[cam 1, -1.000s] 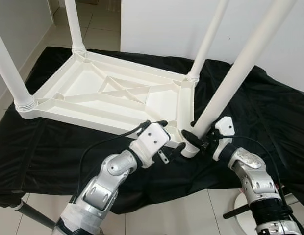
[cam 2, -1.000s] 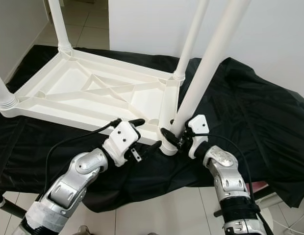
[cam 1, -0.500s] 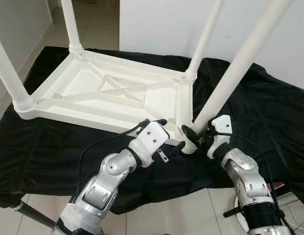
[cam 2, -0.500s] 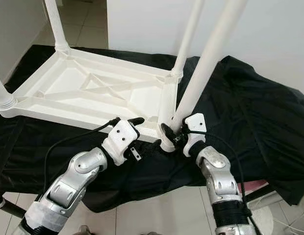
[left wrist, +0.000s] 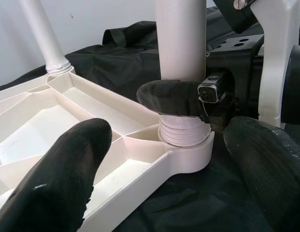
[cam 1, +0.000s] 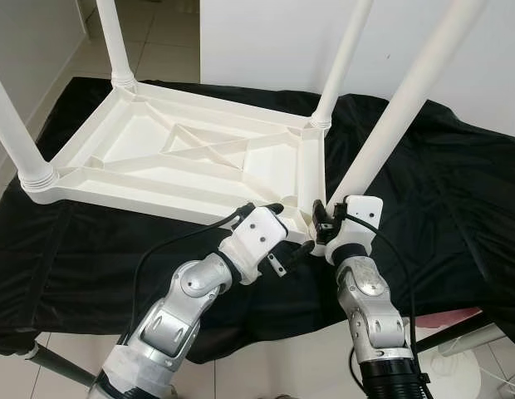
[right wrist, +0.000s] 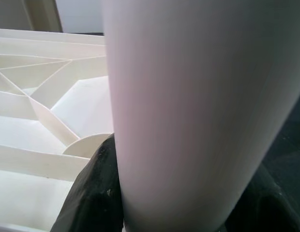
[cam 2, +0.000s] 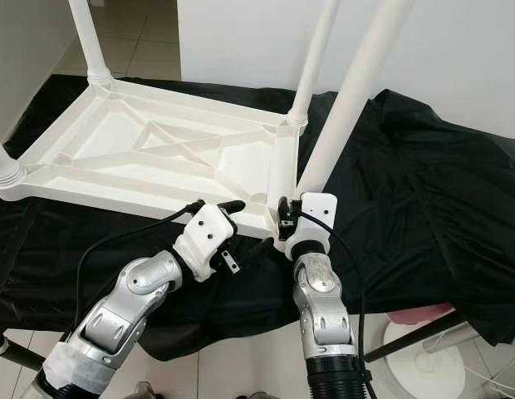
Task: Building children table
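A white table top is laid upside down on a black cloth. Four white legs are stuck up from its corners. The near right leg is tilted toward the right. Its bottom end is held tight by the right gripper, just above the ribbed socket at the near right corner. One black finger is seen wrapped around the leg in the left wrist view. The right arm is bent up from below, with the wrist pointed at the leg. The left gripper is held spread apart just left of that corner, with its fingers on either side of the table edge. Nothing is held in it. The left arm is stretched up from the near left.
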